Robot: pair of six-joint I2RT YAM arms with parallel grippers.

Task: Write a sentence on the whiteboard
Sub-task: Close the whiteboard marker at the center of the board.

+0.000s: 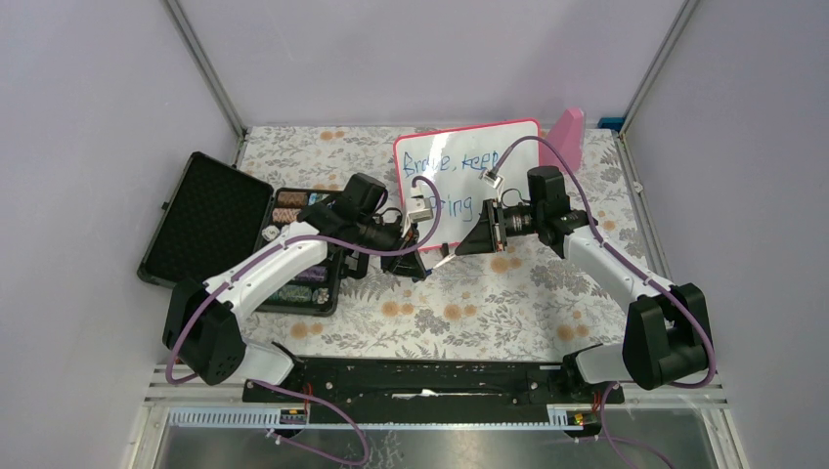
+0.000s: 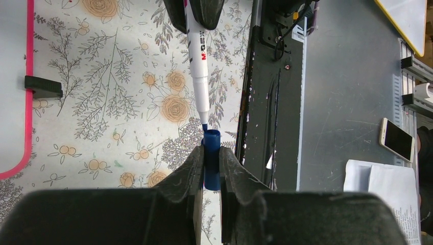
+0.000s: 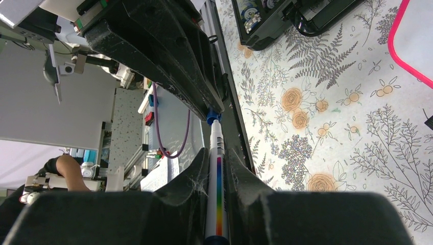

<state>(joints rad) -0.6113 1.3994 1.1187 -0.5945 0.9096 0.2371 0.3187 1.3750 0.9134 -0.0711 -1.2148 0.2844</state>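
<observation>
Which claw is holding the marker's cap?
The left claw, shut on the blue cap. The right claw grips the marker by its barrel instead.

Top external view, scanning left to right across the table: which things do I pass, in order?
open black case → left gripper → right gripper → pink paddle. The whiteboard spans both grippers, so it is left out.
</observation>
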